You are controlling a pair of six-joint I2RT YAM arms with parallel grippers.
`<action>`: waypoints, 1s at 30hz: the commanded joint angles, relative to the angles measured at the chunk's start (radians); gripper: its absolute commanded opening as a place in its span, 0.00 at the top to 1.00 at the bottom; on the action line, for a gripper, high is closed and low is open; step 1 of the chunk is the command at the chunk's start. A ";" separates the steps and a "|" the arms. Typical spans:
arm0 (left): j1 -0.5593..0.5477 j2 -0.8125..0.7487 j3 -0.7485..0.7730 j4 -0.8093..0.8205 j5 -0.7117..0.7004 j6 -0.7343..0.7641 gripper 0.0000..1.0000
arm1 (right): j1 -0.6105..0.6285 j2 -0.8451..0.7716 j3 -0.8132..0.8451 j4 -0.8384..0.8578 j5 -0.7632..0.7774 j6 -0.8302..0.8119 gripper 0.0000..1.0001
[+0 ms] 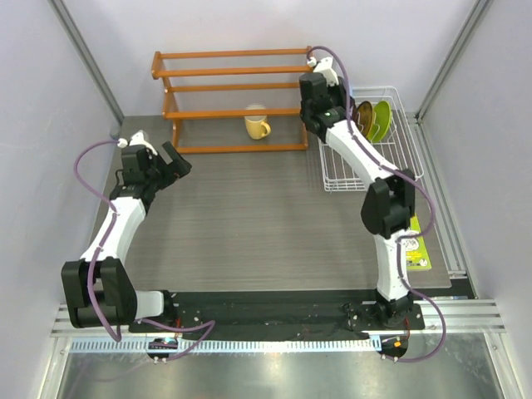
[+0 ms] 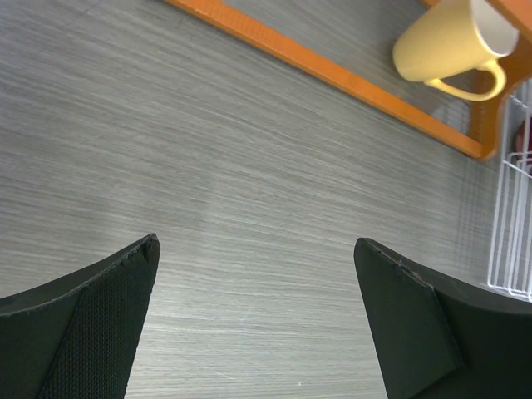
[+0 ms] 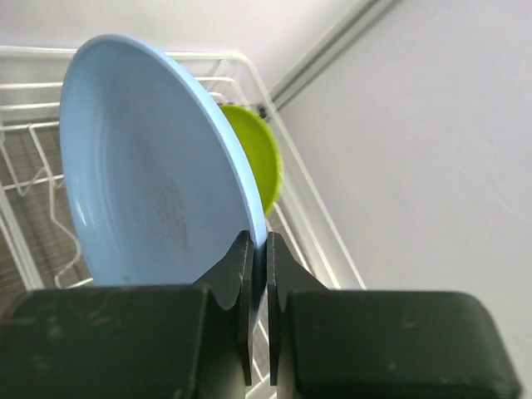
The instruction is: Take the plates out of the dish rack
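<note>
Plates (image 1: 381, 120) were your job, so start at the right gripper (image 3: 258, 249). It was clenched on the lower rim of the blue plate (image 3: 150, 183), its two black fingers (image 3: 237, 266) pinching only the thin edge. That plate was already lifted out of the dish rack (image 1: 332, 179), and most of it rose above the grip.

You had a narrow hold on a smooth rim, and that looked like the main hazard. If you lifted fast or turned the wrist, the plate's weight could have swung it around the pinch point. It might then have slid out and dropped back onto the wires.

The green plate (image 3: 253, 154) stood farther off in the rack, with a dark red and a brown plate between it and the blue one. Had you tipped the blue plate backward as you pulled, you could have knocked the dark red one. The patterned plate (image 1: 364, 115) stood next to the green one and might have been knocked too.

The raised wire side ran near the plate's far edge. A slanted pull could have caught the rim on a wire or prong and dragged the whole rack across the table (image 2: 249, 166).

Your left gripper (image 2: 256, 241) hung released and empty over bare table, well apart from the rack. It could not have caught a slipping plate. The mug (image 2: 445, 41) under the shelf (image 2: 332, 71) lay toward the left of the rack, so a wide sweep that way risked clipping it.
</note>
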 commanded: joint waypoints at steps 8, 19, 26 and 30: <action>-0.006 0.001 -0.026 0.374 0.385 -0.221 0.00 | 0.063 -0.532 -0.276 -0.230 -0.374 0.377 0.99; -0.050 0.003 -0.159 0.697 0.473 -0.416 0.01 | 0.178 -0.738 -0.655 -0.161 -0.644 0.636 0.99; -0.173 0.048 -0.314 0.903 0.444 -0.428 0.02 | 0.239 -0.721 -0.779 -0.068 -0.739 0.711 0.99; -0.188 0.096 -0.360 1.014 0.441 -0.474 0.06 | 0.257 -0.701 -0.800 -0.048 -0.770 0.731 0.99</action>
